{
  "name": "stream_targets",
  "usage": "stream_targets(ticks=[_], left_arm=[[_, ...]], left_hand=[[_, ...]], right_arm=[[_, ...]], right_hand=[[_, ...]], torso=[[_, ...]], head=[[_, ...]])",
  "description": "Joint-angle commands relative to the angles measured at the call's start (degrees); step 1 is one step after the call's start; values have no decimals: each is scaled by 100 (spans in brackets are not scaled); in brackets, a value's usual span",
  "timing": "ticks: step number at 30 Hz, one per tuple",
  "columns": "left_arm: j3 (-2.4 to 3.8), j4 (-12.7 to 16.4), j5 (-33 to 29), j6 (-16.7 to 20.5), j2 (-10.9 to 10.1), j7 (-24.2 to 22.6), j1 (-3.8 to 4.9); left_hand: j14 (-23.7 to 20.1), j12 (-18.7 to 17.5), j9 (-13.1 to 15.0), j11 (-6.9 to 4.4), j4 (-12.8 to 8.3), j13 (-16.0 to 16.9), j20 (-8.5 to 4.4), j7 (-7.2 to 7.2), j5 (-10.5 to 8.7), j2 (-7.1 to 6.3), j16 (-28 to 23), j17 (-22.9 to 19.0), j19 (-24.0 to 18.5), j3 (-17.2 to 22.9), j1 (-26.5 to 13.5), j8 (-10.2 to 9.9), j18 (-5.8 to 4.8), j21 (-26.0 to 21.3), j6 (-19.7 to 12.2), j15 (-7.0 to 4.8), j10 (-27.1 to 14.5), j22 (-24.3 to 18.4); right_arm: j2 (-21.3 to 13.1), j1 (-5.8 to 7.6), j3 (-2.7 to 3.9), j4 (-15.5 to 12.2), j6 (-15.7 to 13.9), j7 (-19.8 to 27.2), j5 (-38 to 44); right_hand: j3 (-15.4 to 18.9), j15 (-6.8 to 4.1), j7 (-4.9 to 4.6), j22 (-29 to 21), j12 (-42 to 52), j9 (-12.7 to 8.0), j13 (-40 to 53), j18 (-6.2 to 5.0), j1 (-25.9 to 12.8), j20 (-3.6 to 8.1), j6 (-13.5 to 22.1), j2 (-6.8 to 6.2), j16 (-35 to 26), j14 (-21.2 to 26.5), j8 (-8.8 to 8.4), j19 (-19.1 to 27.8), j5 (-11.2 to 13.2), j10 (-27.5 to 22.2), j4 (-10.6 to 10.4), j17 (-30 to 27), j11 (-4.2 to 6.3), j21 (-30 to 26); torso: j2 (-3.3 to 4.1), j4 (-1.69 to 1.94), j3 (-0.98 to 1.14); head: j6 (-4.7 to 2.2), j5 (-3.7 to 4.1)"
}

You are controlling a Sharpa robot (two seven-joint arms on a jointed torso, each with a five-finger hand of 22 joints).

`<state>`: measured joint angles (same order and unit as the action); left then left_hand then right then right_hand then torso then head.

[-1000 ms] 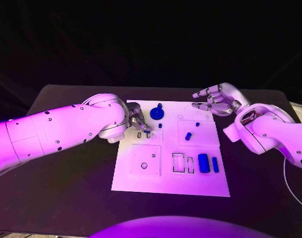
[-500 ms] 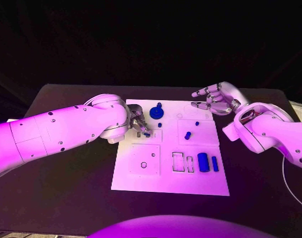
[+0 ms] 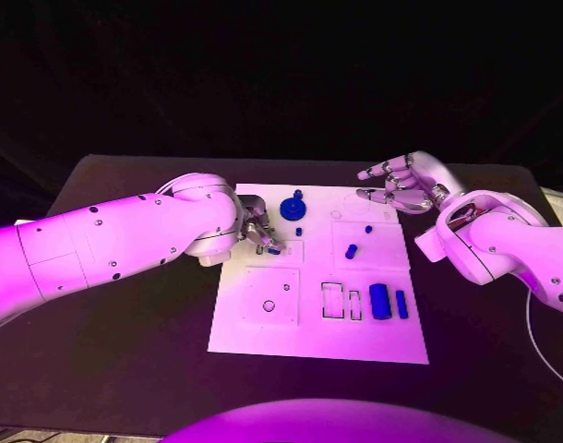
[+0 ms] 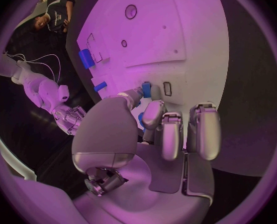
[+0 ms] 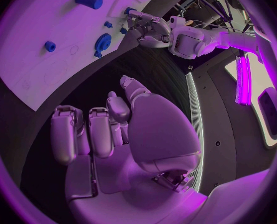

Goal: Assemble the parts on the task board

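My left hand [image 3: 257, 231] sits at the board's [image 3: 311, 340] left edge, fingers bent down, thumb and a finger pinching a small blue peg [image 4: 146, 89] over the board beside a small rectangular slot [image 4: 167, 88]. From the head camera the peg tip [image 3: 274, 247] shows just below my fingers.

My right hand [image 3: 405, 185] hovers off the board's far right corner, over the black table [image 3: 122, 369], fingers loosely curled and apart, holding nothing.

On the board: a blue gear [image 3: 293, 212] near the far edge, just beside my left hand; a short peg [image 3: 351, 251] mid-board; a thick cylinder [image 3: 378, 302] and a thin bar [image 3: 401, 305] side by side at the right, next to two empty rectangular slots [image 3: 341, 304].
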<state>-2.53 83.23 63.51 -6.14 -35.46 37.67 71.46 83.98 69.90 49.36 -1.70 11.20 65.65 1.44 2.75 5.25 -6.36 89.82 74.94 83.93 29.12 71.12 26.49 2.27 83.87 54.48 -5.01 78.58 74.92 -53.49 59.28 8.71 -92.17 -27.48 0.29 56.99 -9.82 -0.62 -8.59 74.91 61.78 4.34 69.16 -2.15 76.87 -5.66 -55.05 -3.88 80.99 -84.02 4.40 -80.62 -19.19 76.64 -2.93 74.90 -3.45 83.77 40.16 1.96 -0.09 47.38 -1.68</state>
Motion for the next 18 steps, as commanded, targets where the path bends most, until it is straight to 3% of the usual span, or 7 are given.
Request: stream_targets(ticks=[1,18], left_arm=[[-10,-18,13,-270,-2,50,-12],[-13,-217,-31,-377,177,55,-11]], left_hand=[[602,-2,-2,-10,-836,6,-2,-46,27,-13,18,1506,268,871,-64,22,-41,-2,80,14,27,918],[602,37,86,-47,-827,37,-28,-94,50,-60,18,1506,281,911,-254,123,-47,14,137,-16,63,940]], right_arm=[[8,-11,0,7,27,90,-23],[27,-17,0,15,13,115,-41]], right_hand=[[-5,-23,-15,97,3,-9,-4,-111,-35,23,-39,10,-33,-312,-31,-6,-16,21,-11,148,2,-39],[-9,-22,-15,91,-6,-10,-13,-113,-46,22,-39,17,-40,-310,-32,-2,-8,17,-20,139,2,-43]], torso=[[2,1,1],[0,-6,4]], head=[[9,-4],[30,1]])
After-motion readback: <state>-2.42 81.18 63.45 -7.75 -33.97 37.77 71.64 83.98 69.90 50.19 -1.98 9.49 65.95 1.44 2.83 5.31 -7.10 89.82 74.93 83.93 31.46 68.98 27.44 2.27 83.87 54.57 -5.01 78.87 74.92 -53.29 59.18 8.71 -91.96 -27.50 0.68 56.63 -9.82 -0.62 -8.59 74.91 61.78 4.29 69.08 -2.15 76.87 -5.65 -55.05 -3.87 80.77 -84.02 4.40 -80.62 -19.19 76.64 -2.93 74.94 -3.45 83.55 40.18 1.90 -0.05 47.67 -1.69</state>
